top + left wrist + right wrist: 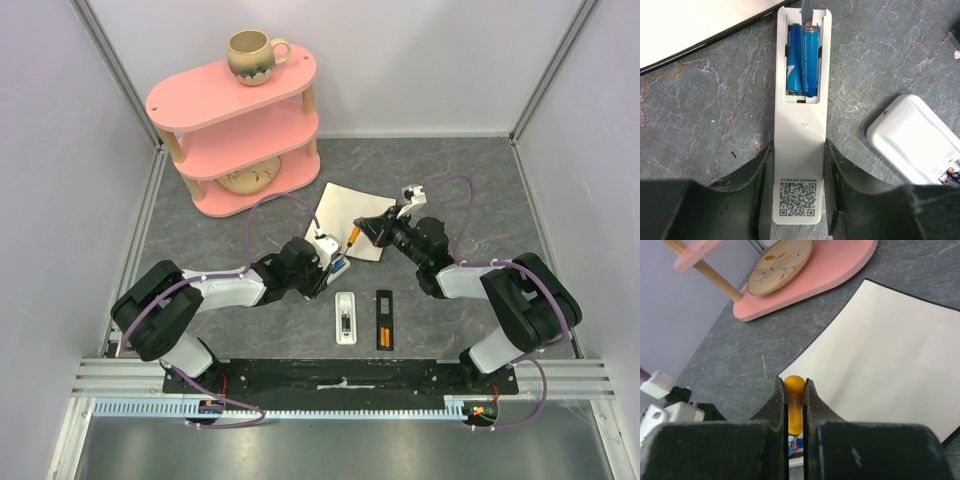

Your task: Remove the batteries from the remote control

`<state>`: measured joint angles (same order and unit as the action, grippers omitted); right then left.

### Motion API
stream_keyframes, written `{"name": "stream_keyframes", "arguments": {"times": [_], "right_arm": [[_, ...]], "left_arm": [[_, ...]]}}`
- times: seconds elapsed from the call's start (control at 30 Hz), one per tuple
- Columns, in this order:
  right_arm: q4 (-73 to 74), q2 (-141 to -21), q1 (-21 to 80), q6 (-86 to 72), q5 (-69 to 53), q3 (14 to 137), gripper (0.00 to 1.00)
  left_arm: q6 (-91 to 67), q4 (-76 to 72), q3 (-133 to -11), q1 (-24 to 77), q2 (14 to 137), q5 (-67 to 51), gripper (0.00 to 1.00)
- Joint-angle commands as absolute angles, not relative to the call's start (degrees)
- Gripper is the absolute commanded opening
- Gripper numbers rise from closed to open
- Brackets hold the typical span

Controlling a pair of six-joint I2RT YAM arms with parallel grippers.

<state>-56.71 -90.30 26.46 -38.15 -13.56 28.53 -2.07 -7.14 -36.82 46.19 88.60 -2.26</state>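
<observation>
Barely begun: left gripper (800, 152) clamps the remote (800, 122), both batteries (802, 57) inside; right gripper (795, 386) pinches a screwdriver (795, 412).

A dark grey, stone-patterned tabletop (480, 200) is carrying everything. A pink three-tier wooden shelf (215, 205) is standing at its far left. A white square sheet with a dark edge (350, 205) is lying flat just beside the shelf. A long white remote with blue cells (800, 145) is clamped in the left gripper near the sheet. Closer in, a short white plastic remote (345, 318) and a slim black remote (385, 320) are lying side by side, not touching.
</observation>
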Motion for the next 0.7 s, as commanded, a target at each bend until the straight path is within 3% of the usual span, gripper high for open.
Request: {"name": "stream_keyframes", "arguments": {"times": [0.0,0.27,0.47,0.67], "right_arm": [[-58.98,-85.96,27.68,-42.09,-17.58,27.34,0.0],[-51.87,-77.01,33.55,-39.65,-16.18,24.35,0.0],[-42.65,-72.25,35.33,-34.02,-5.82,23.81,0.0],[-41.04,-77.59,33.32,-32.17,-1.14,30.13,0.0]], "left_arm": [[-1.41,-8.09,-37.44,45.97,91.41,-3.52,0.02],[-1.41,-8.09,-37.62,45.88,91.67,-3.43,0.02],[-1.41,-8.0,-37.62,45.79,91.67,-3.51,0.02],[-1.41,-8.0,-37.62,45.88,91.5,-3.6,0.02]]}}
